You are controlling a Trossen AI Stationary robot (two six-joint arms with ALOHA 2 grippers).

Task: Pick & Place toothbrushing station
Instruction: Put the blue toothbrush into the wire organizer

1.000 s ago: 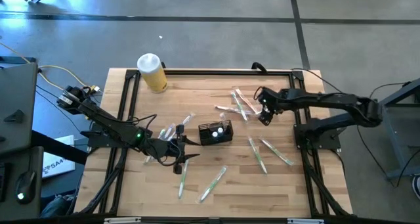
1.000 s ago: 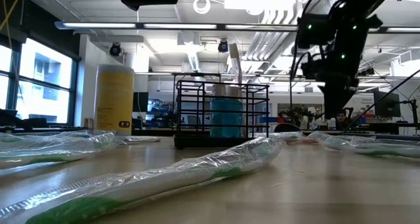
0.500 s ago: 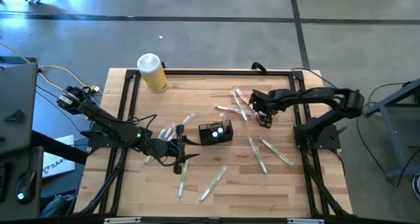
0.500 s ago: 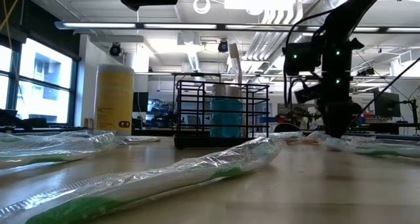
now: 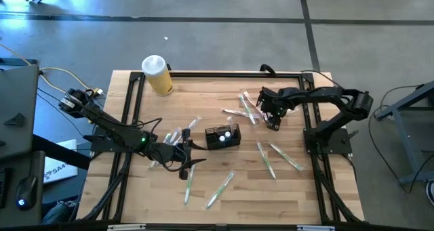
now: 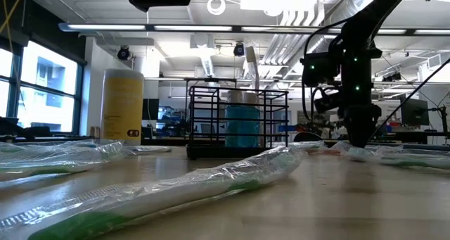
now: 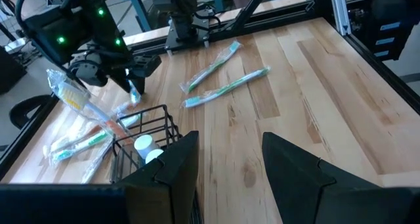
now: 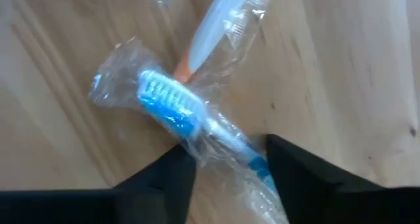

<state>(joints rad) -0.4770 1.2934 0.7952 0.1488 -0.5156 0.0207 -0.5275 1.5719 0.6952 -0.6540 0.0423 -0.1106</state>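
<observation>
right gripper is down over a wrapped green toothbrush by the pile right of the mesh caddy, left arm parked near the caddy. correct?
Not quite. The toothbrush between the right gripper fingers is blue, not green, as the right wrist view shows. The rest holds: it is in the pile right of the mesh caddy, and the left gripper waits near the caddy.

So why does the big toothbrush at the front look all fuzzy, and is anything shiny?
In the low view the wrapped toothbrush lies too close to the lens, so it blurs, while the black wire basket further back is sharp. In the right wrist view light glints off the crinkled wrapper on the blue toothbrush.
</observation>
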